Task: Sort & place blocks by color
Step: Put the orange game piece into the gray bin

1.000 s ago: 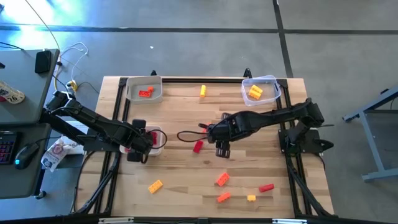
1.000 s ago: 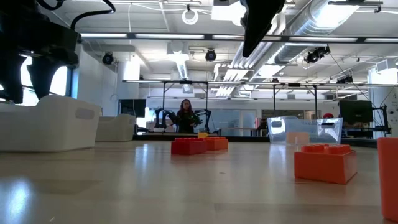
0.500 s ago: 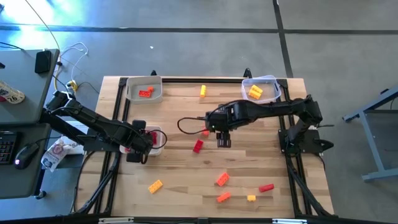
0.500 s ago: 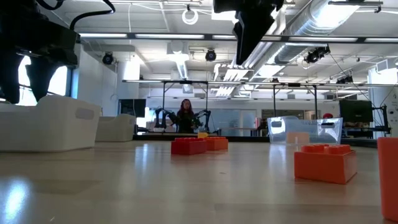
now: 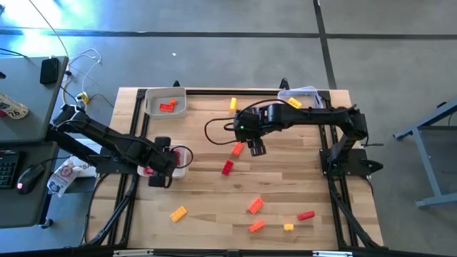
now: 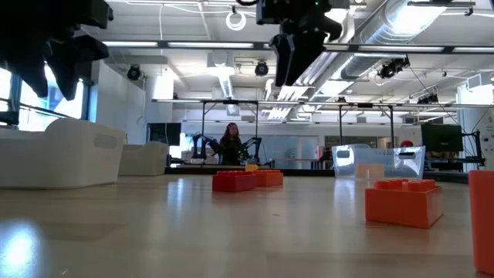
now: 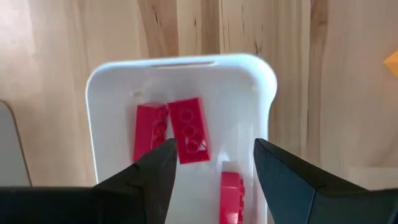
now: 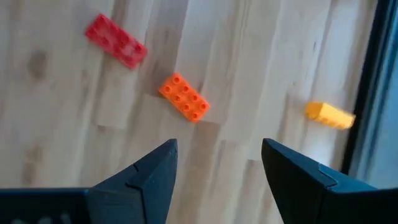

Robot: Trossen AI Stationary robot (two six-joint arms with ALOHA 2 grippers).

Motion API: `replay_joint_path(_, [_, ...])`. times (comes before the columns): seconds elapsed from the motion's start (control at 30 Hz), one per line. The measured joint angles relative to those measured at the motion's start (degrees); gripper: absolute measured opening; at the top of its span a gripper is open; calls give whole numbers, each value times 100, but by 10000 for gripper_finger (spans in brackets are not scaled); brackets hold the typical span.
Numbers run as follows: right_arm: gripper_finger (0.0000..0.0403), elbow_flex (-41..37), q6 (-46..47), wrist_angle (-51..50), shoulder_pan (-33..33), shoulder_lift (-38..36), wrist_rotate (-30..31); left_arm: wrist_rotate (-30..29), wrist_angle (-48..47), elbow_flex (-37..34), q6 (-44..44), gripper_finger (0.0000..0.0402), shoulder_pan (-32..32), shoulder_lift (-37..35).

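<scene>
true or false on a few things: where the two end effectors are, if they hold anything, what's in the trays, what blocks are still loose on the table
1. The left end effector hangs open over a white tray that holds red blocks. True.
2. The right end effector grips an orange block. False: it is open and empty, above the table, with an orange block lying on the wood below it.
3. The far-left white tray holds yellow blocks. False: the bricks in it look red-orange.
4. A yellow block lies loose on the table near the far edge. True.
5. All blocks are already sorted. False: several lie loose near the front edge, among them a red one.
</scene>
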Motion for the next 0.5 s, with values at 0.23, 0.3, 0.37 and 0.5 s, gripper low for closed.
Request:
replay_joint_path(0.23, [220, 0, -780, 89, -54, 395, -35, -20, -1, 32, 44, 200, 0, 0])
replay_joint_path(0.3, [220, 0, -985, 99, -52, 521, -39, -22, -1, 32, 44, 200, 0, 0])
replay_joint_path(0.37, [220, 0, -1153, 106, -52, 651, -39, -24, -1, 32, 44, 200, 0, 0])
replay_joint_path(0.5, [220, 0, -1431, 136, -52, 918, -19, -36, -1, 32, 44, 200, 0, 0])
